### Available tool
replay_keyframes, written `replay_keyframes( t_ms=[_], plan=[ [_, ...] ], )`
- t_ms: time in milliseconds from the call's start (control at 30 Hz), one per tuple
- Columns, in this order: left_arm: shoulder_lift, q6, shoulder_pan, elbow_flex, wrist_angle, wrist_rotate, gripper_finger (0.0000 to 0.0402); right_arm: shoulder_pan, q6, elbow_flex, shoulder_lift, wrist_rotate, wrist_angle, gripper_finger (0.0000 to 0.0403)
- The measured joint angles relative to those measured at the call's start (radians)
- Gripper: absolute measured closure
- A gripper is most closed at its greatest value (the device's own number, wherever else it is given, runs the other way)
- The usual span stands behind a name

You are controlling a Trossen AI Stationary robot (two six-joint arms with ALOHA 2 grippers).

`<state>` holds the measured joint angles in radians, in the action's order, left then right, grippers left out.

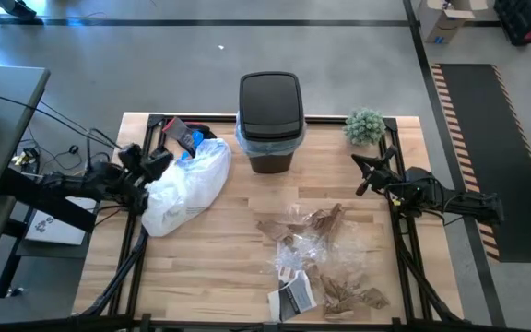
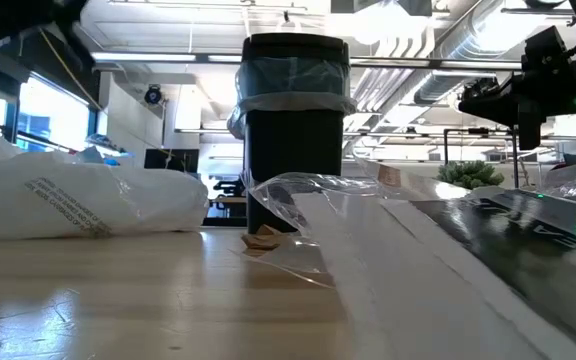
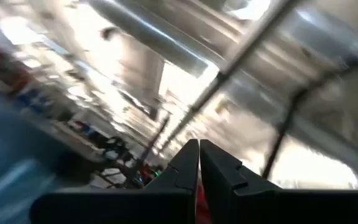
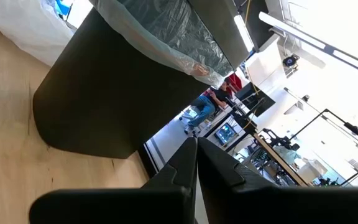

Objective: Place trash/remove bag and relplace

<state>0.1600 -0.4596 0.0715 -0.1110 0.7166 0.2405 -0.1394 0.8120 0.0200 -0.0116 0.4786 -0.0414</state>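
The black bin (image 1: 270, 120) stands at the table's far middle with its lid down. The light-blue bag (image 1: 267, 140) lines it and folds out over its rim (image 2: 293, 85) (image 4: 166, 37). The trash (image 1: 316, 249) lies loose on the near right of the table: brown paper scraps, clear wrappers (image 2: 308, 200) and a black-and-white packet (image 1: 293, 295). My left gripper (image 1: 158, 164) (image 3: 199, 144) is shut, tipped upward, beside the whiter plastic bag (image 1: 187, 184). My right gripper (image 1: 367, 173) (image 4: 196, 142) is shut, hovering right of the bin and pointing toward it.
The whiter bag (image 2: 68, 195) lies on the table's left side, with red and black items (image 1: 181, 134) behind it. A small green plant (image 1: 365, 124) sits at the far right corner. Bare wood lies between the bin and the litter.
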Motion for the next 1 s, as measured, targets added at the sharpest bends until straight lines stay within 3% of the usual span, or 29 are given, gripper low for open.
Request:
replay_keyframes(
  t_ms=[133,233,400,633,800,1000],
  plan=[
    [0.291,0.139,0.000,-0.217,-0.039,-0.044,0.0401,0.000,0.000,0.000,0.000,0.000,0.000,0.0402],
    [0.562,0.271,-0.021,-0.448,-0.148,-0.086,0.0401,0.000,0.000,0.000,0.000,0.000,0.000,0.0402],
    [0.965,0.424,-0.092,-0.908,-0.542,-0.166,0.0401,0.000,0.000,0.000,0.000,0.000,0.000,0.0402],
    [1.371,0.511,-0.166,-1.453,-1.025,-0.096,0.0401,0.000,0.000,0.000,0.000,0.000,0.000,0.0402],
    [1.521,0.514,-0.174,-1.655,-1.216,0.067,0.0402,0.000,0.000,0.000,0.000,0.000,0.000,0.0402],
    [1.583,0.471,-0.174,-1.685,-1.257,0.222,0.0402,0.000,0.000,0.000,0.000,0.000,0.000,0.0402]
  ],
)
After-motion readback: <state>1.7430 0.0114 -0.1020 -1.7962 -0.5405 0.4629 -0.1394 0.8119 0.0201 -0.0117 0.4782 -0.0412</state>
